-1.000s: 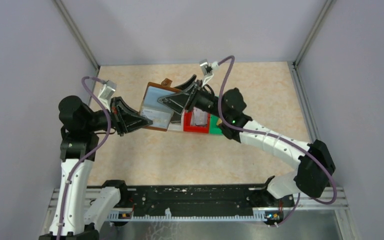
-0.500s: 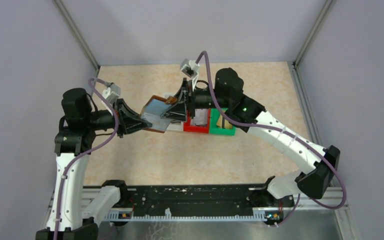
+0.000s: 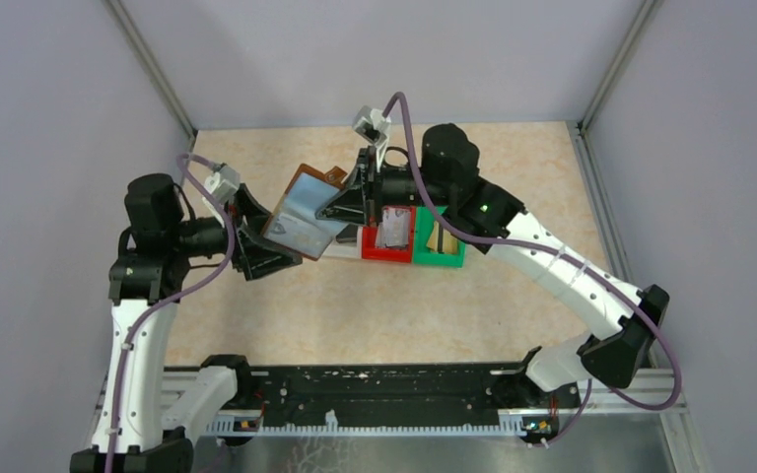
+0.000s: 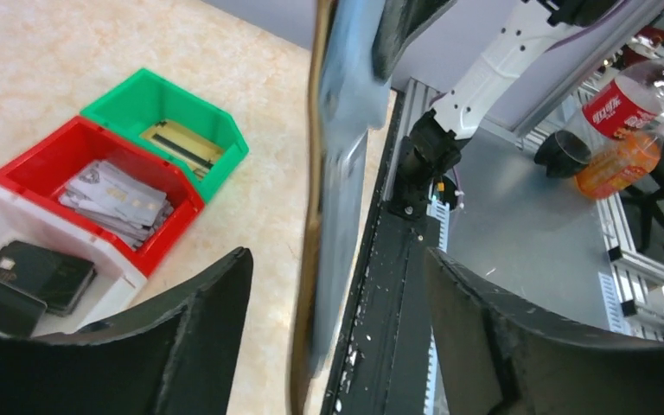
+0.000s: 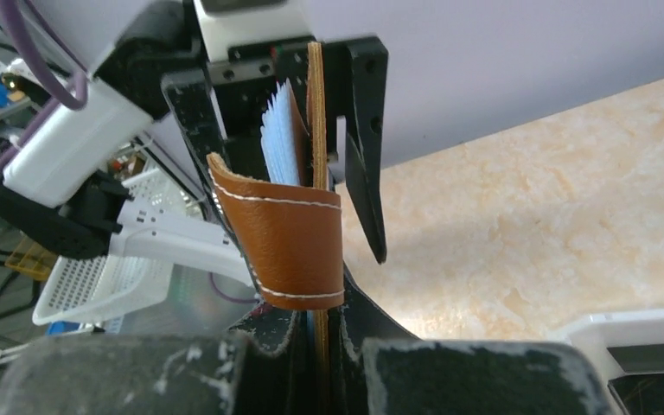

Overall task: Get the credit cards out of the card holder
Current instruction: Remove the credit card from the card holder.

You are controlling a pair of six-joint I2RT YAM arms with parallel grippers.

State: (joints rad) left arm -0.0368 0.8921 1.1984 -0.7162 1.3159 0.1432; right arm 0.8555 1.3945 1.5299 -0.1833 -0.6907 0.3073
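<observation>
Entry: you held the card holder (image 3: 301,212) aloft at nine o'clock of the red bin (image 3: 386,254), right end effector (image 5: 316,333) clamped shut on its leather, left end effector (image 4: 335,255) wide open astride it, empty; step likely a re-grip, next calling for a left-hand pinch inside it.

Lab (grey-walled cell (image 3: 49,99), aluminium framing (image 3: 148,59))

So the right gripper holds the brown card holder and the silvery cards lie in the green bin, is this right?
Not quite: the silvery cards lie in the red bin, as the left wrist view shows. The right gripper does hold the card holder.
</observation>
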